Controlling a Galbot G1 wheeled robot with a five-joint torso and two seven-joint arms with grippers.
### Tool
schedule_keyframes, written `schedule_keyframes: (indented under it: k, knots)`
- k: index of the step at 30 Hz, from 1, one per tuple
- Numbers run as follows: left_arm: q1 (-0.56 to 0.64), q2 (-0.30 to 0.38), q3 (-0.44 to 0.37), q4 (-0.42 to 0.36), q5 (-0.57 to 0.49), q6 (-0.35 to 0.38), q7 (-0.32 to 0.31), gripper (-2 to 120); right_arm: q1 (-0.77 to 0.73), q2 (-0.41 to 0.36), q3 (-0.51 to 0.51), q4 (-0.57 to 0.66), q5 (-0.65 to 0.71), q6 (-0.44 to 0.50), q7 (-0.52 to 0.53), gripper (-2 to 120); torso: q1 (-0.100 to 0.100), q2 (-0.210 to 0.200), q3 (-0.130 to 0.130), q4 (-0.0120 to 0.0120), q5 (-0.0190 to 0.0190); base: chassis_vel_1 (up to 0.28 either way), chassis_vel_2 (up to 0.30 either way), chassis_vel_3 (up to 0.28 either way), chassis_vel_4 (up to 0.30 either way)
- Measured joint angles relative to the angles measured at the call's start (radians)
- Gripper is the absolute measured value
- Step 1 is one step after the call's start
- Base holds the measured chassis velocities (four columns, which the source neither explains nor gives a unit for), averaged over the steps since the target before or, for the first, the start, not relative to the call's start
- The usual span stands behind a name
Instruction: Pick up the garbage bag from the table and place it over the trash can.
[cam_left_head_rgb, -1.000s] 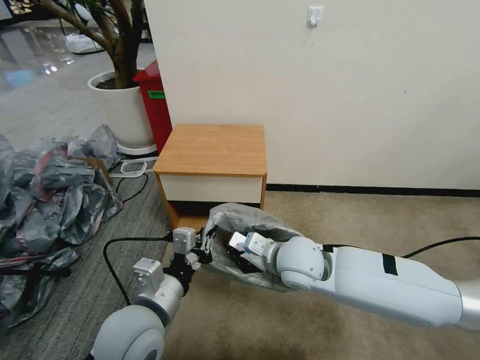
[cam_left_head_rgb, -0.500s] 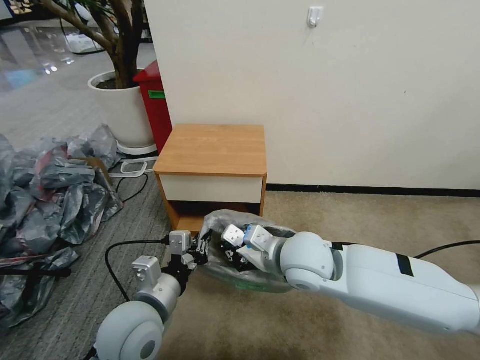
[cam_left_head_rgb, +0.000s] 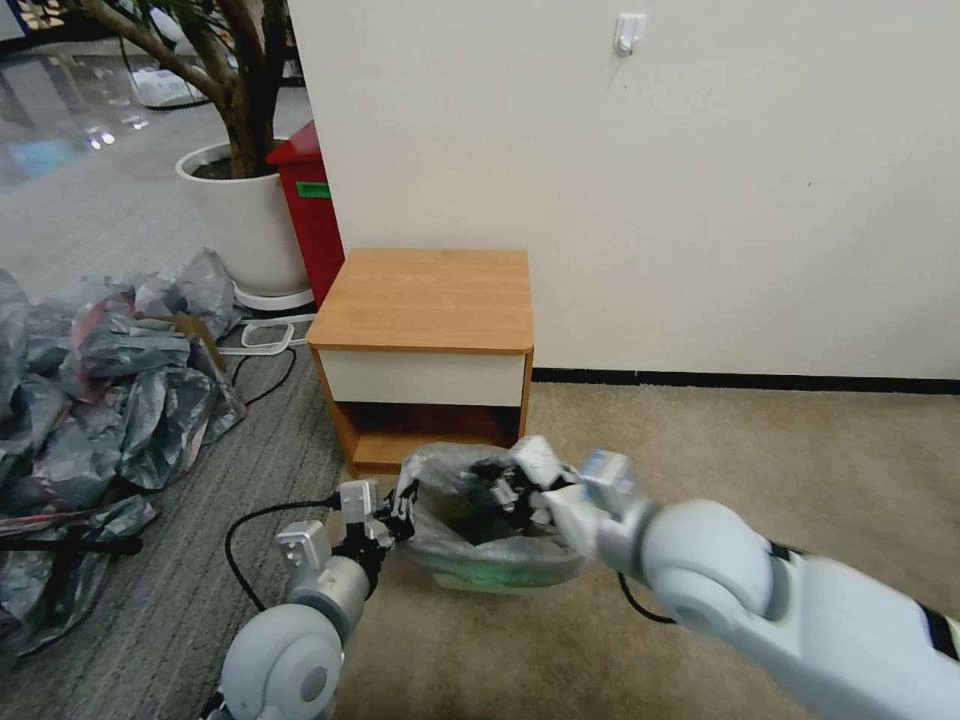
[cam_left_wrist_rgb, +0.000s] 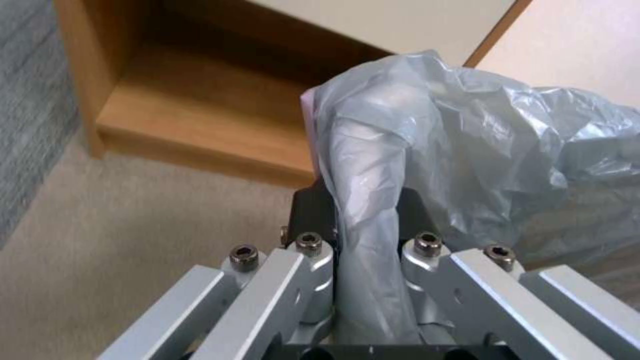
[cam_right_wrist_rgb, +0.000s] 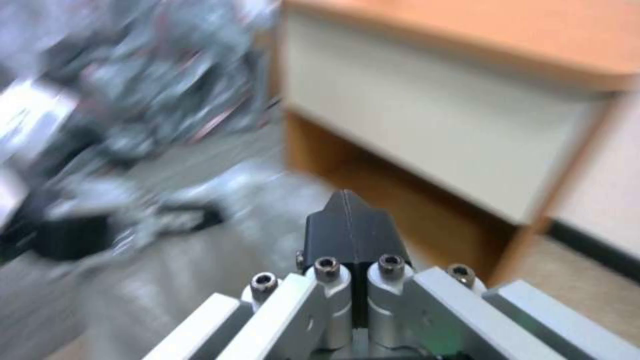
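The garbage bag, thin translucent grey, is draped over the trash can, whose greenish lower front shows through the plastic. The can stands on the carpet just in front of the table. My left gripper is at the can's left side, shut on a twisted strip of the bag by its pink-tinted rim; the strip runs between the left gripper's black pads. My right gripper hovers over the bag's mouth near its far edge. The right gripper's pads are pressed together with nothing visible between them.
A heap of darker grey bags lies on the floor at the left. A red bin and a white planter stand behind the table's left side. A black cable loops by my left arm. Open carpet stretches right.
The bag has come down from a raised bundle onto the can. My right arm has swung right and back, its gripper leaving the bag's inside. My left gripper sank well down with the rim.
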Motion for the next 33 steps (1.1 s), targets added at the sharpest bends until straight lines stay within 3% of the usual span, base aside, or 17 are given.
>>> schedule_keyframes:
  k: [3, 4, 6, 7, 9, 11, 12, 14, 16, 18, 26, 32, 33]
  knots:
    - [0.028, -0.026, 0.006, -0.003, 0.017, -0.003, -0.003, 9, -0.185, 0.113, 0.178, 0.008, -0.112, 0.05, 0.003, 14, 0.0, 0.0, 0.0, 0.0004, -0.0001, 0.0, 0.0, 0.0, 0.0]
    - [0.028, -0.026, 0.006, -0.003, 0.017, -0.003, -0.003, 9, -0.185, 0.113, 0.178, 0.008, -0.112, 0.05, 0.003, 14, 0.0, 0.0, 0.0, 0.0004, -0.0001, 0.0, 0.0, 0.0, 0.0]
    - [0.047, -0.035, 0.007, -0.011, 0.026, -0.005, -0.003, 9, -0.297, 0.202, 0.268, 0.008, -0.204, 0.098, 0.003, 24, 0.0, 0.0, 0.0, 0.0002, 0.0, 0.0, 0.0, 0.0, 0.0]
    - [0.047, -0.035, 0.007, -0.011, 0.026, -0.005, -0.003, 9, -0.297, 0.202, 0.268, 0.008, -0.204, 0.098, 0.003, 24, 0.0, 0.0, 0.0, 0.0002, 0.0, 0.0, 0.0, 0.0, 0.0]
    - [0.063, -0.042, 0.005, -0.019, 0.028, -0.006, -0.003, 9, -0.391, 0.296, 0.332, 0.008, -0.299, 0.151, 0.0, 34, 0.0, 0.0, 0.0, 0.0003, -0.0001, 0.0, 0.0, 0.0, 0.0]
    - [0.066, -0.042, 0.004, -0.02, 0.028, -0.006, -0.003, 9, -0.404, 0.311, 0.34, 0.007, -0.313, 0.158, -0.001, 35, 0.0, 0.0, 0.0, 0.0002, -0.0001, 0.0, 0.0, 0.0, 0.0]
    - [0.079, -0.044, 0.002, -0.026, 0.029, -0.006, -0.003, 9, -0.473, 0.403, 0.38, 0.007, -0.39, 0.2, -0.008, 41, 0.0, 0.0, 0.0, 0.0, -0.0002, 0.0, 0.0, 0.0, 0.0]
    - [0.086, -0.043, 0.0, -0.029, 0.03, -0.005, -0.003, 9, -0.499, 0.44, 0.392, 0.007, -0.416, 0.217, -0.012, 46, 0.0, 0.0, 0.0, 0.0001, -0.0002, 0.0, 0.0, 0.0, 0.0]
    - [0.109, -0.031, -0.005, -0.03, 0.037, -0.002, -0.002, 9, -0.577, 0.531, 0.416, 0.007, -0.474, 0.27, -0.025, 60, 0.0, 0.0, 0.0, 0.0002, -0.0003, 0.0, 0.0, 0.0, 0.0]
    - [0.115, -0.026, -0.006, -0.029, 0.039, -0.002, -0.001, 9, -0.593, 0.544, 0.421, 0.01, -0.476, 0.277, -0.026, 63, 0.0, 0.0, 0.0, 0.0003, -0.0003, 0.0, 0.0, 0.0, 0.0]
    - [0.118, -0.015, 0.0, 0.002, 0.044, -0.002, 0.005, 9, -0.638, 0.571, 0.45, 0.01, -0.467, 0.304, -0.026, 96, 0.0, 0.0, 0.0, 0.0003, -0.0002, 0.0, 0.0, 0.0, 0.0]
    - [0.114, -0.014, 0.001, 0.026, 0.052, -0.002, 0.007, 9, -0.635, 0.584, 0.431, 0.003, -0.465, 0.304, -0.025, 100, 0.0, 0.0, 0.0, 0.0003, -0.0001, 0.0, 0.0, 0.0, 0.0]
    - [0.113, -0.012, 0.002, 0.033, 0.055, -0.002, 0.007, 13, -0.633, 0.585, 0.428, 0.001, -0.464, 0.303, -0.025, 100, 0.0, 0.0, 0.0, 0.0003, -0.0001, 0.0, 0.0, 0.0, 0.0]
